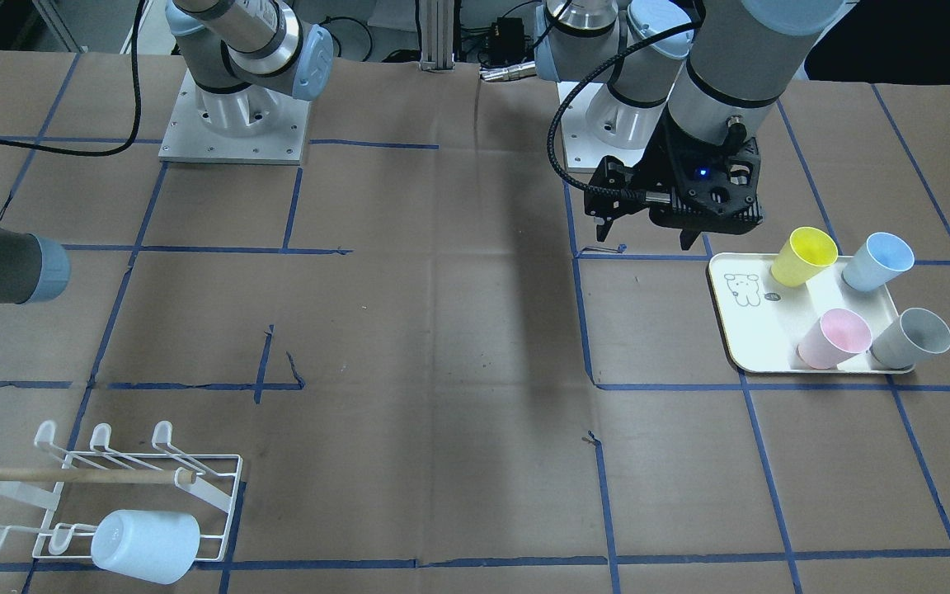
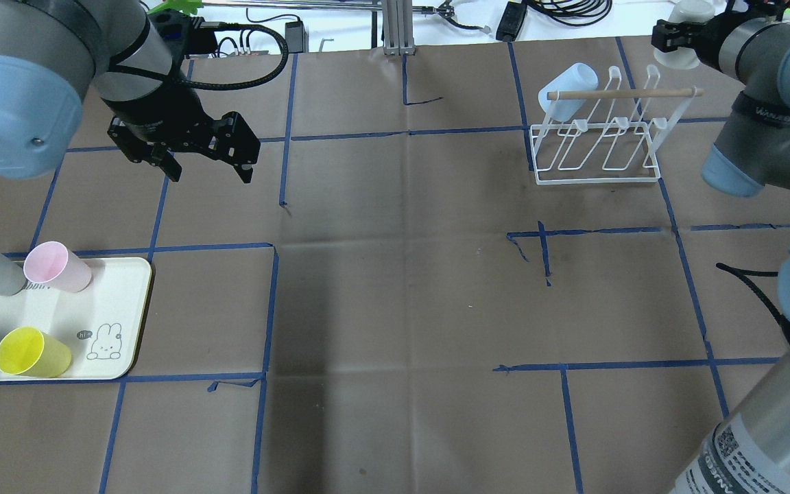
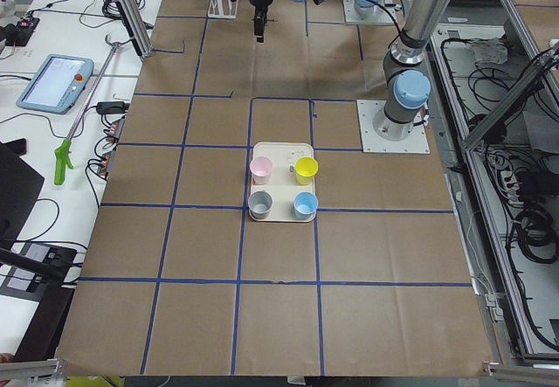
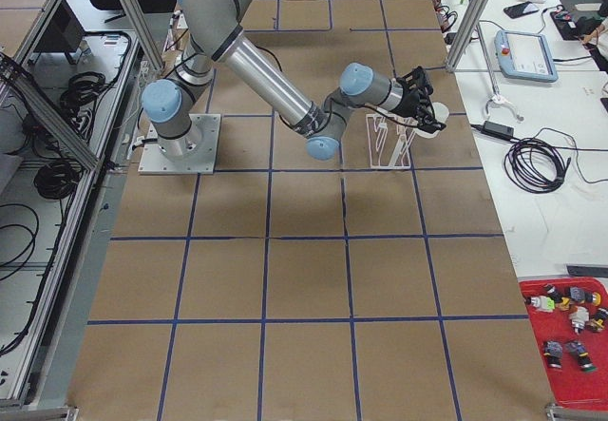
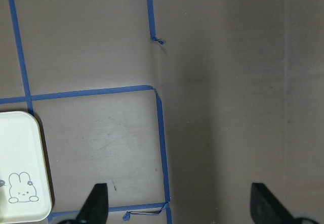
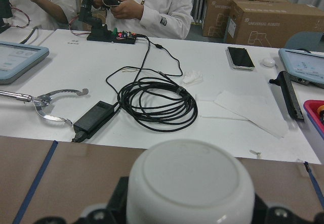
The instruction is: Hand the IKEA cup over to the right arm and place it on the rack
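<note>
Overhead: right gripper (image 2: 675, 36) pinches the white cup (image 2: 691, 12) near the rack's (image 2: 597, 147) far side; left gripper (image 2: 210, 175) spread, empty. Right wrist: white cup centred between fingers (image 6: 119, 198). Recommend lowering its mouth squarely over a free prong (image 2: 654, 70).
</note>
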Available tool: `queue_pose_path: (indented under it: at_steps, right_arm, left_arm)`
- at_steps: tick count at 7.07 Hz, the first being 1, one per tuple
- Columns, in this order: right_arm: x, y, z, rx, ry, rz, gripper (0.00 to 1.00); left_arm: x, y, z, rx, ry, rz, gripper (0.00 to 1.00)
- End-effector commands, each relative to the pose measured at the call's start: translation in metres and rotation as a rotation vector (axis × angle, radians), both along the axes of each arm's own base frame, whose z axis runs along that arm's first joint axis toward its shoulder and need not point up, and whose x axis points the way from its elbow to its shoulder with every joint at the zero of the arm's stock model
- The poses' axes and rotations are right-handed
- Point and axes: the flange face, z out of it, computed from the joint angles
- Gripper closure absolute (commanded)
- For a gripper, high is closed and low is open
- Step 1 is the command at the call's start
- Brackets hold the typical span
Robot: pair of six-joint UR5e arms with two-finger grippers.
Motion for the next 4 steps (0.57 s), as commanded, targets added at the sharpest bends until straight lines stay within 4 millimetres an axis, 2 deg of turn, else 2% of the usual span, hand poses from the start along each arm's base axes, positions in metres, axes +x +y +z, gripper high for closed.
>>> queue_pose_path:
  at_steps: [1, 2, 4]
  right_arm:
    - [0.007, -0.005, -0.014, -0.02, 0.004, 0.01, 0.91]
    - [0.015, -0.005, -0.021, -0.025, 0.004, 0.022, 0.91]
    - [0.024, -0.004, -0.022, -0.019, 0.002, 0.029, 0.91]
  left_arm:
    - [0.0, 0.002, 0.006, -0.014, 0.0, 0.001, 0.0]
    - [0.0, 0.002, 0.006, -0.014, 0.0, 0.001, 0.0]
    - [0.0, 0.002, 0.006, -0.014, 0.0, 0.001, 0.0]
